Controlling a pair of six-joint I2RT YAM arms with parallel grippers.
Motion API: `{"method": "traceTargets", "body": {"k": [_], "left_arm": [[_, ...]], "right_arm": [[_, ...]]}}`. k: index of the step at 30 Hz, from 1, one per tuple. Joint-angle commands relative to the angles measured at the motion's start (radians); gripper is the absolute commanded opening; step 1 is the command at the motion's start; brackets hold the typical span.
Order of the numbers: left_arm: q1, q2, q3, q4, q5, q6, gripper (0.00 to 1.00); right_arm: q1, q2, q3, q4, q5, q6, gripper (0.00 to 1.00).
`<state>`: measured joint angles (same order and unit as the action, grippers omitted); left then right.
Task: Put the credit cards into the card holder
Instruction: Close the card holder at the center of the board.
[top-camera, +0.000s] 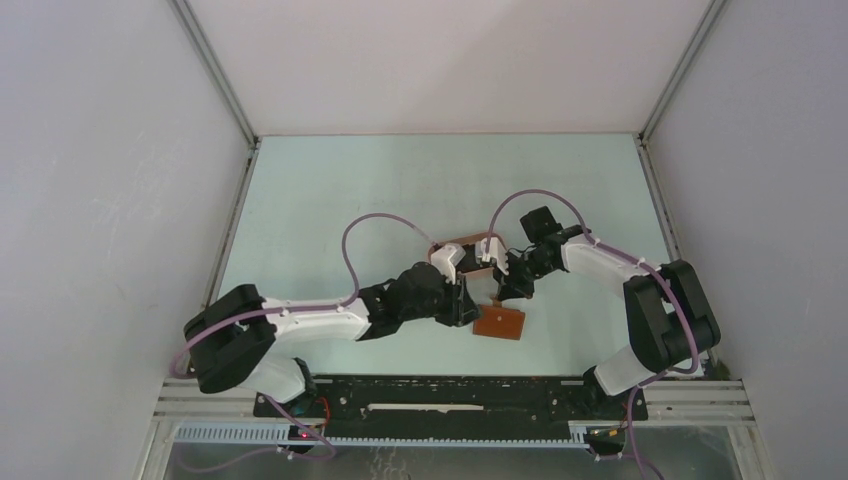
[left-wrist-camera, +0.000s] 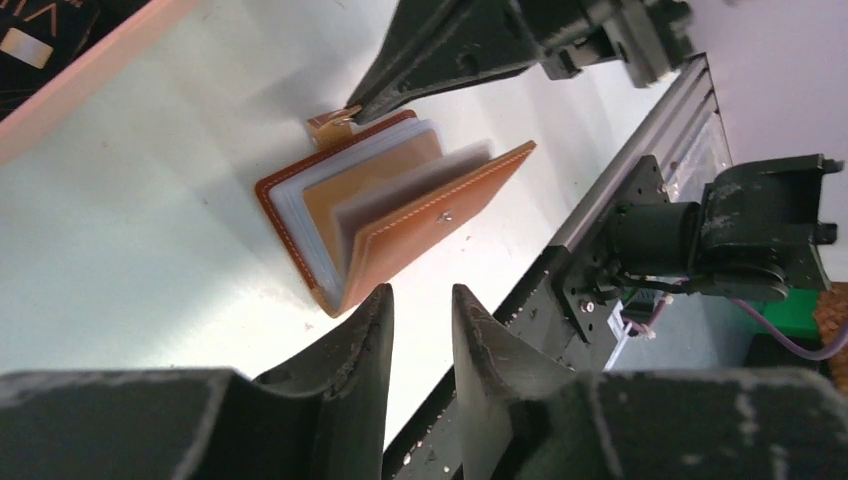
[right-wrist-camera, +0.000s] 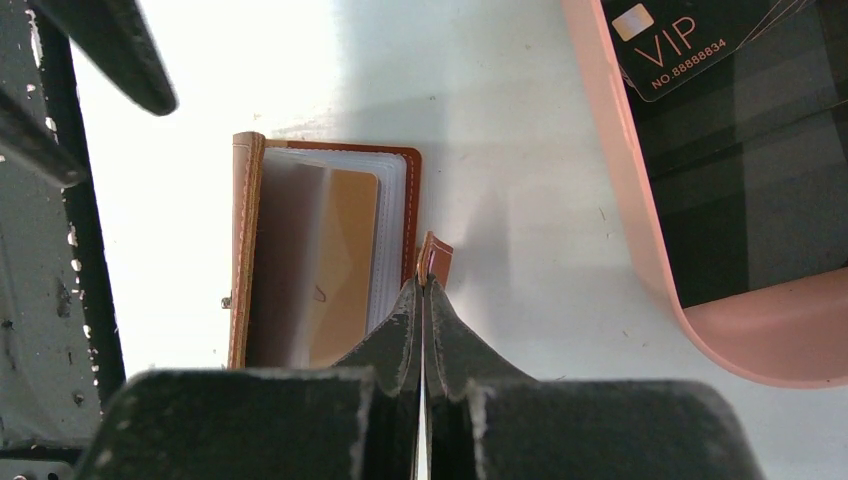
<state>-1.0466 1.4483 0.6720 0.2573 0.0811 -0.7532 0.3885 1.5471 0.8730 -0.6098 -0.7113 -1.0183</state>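
In the left wrist view, the left pincer (left-wrist-camera: 422, 322) hangs over the pale surface (left-wrist-camera: 130, 260) with its fingers spread a little and nothing between them. Just beyond its tips lies the brown wallet (left-wrist-camera: 420, 225), half open, with one cover tilted up and its clear pockets fanned out. A tan card (left-wrist-camera: 362, 185) sits in one of those pockets. The right pincer (left-wrist-camera: 352, 108) comes in from the top, its tips at the wallet's snap tab (left-wrist-camera: 330, 122). In the upper left corner is the rim of a pink tray (left-wrist-camera: 90, 70), with a black card (left-wrist-camera: 40, 35) inside it.

In the right wrist view, the right pincer's fingers are pressed together, pinching the snap tab at the wallet's edge. The wallet lies open just left of the tips, the tan card showing through a pocket. The tray is to the right, apart from the wallet, and holds a black card printed "VIP". Part of the left pincer shows at the upper left.

In the top view, both arms reach to the middle of the surface. The wallet lies just in front of the two pincers. The tray is behind them, mostly hidden by the arms.
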Motion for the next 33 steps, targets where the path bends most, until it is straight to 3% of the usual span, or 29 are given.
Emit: {"method": "traceTargets", "body": {"k": [1,6,19,33], "left_arm": [[-0.024,-0.059,-0.017,0.045,0.006,-0.008,0.32],[-0.042,-0.042,0.000,0.114,0.065,-0.020,0.25],[0.028,0.231,0.101,0.226,0.086,-0.029,0.22],[0.063,0.341,0.003,0.318,0.089,-0.114,0.18]], "right_arm": [[0.006,0.005,0.031,0.002,-0.010,0.009,0.00],[0.001,0.007,0.030,0.003,-0.010,0.011,0.00],[-0.007,0.007,0.031,0.001,-0.020,0.012,0.00],[-0.033,0.009,0.030,0.015,-0.033,0.038,0.00]]}}
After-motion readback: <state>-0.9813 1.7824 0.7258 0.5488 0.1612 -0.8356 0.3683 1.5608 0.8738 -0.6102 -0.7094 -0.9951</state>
